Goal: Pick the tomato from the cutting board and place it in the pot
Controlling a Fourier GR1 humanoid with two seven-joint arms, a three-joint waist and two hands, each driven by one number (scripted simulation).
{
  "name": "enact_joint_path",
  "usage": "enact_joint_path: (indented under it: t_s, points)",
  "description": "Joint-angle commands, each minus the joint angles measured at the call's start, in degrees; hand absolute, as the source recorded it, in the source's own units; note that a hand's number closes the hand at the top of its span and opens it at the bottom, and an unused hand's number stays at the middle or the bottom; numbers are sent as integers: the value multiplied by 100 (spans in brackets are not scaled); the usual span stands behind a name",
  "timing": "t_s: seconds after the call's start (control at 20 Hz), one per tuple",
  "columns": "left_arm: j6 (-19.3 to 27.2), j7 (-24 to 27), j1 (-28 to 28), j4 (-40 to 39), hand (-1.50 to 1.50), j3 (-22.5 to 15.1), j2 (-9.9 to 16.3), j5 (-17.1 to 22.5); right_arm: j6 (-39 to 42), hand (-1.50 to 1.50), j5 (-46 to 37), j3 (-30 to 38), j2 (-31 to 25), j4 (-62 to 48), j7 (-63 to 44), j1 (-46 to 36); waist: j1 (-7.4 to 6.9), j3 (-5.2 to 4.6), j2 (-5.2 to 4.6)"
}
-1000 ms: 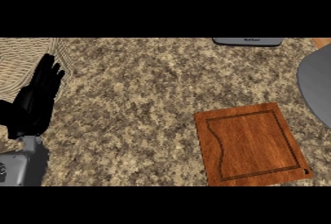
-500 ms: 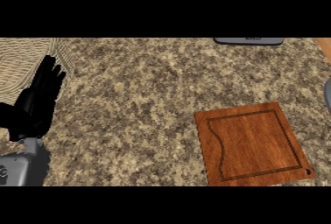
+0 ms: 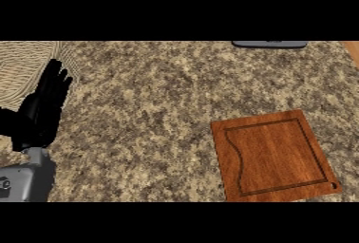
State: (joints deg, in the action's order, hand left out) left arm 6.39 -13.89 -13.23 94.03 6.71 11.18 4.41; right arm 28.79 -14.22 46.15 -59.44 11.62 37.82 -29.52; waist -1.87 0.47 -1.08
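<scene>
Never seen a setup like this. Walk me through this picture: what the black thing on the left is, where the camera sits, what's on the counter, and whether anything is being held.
The camera sits where the robot's head would be and looks steeply down at a speckled stone counter. The black shape at the left is the robot's left hand on a grey forearm, coming in from the lower edge. Its fingers are straight and point up; it is resting and holds nothing. The right hand is not in view.

On the counter lies a brown wooden cutting board at the lower right, with nothing on it that can be seen. A woven straw-coloured mat shows at the upper left, and part of a dark grey object sits at the top edge. No tomato and no pot show here.
</scene>
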Motion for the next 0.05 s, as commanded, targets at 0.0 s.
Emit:
enact_joint_path:
  t_s: [0.0]
  points:
    - [49, -59, 98, 166, 0, -88, -112, -5, 587, -150, 58, 42, -173, -80, 409, 236, -6, 18, 15]
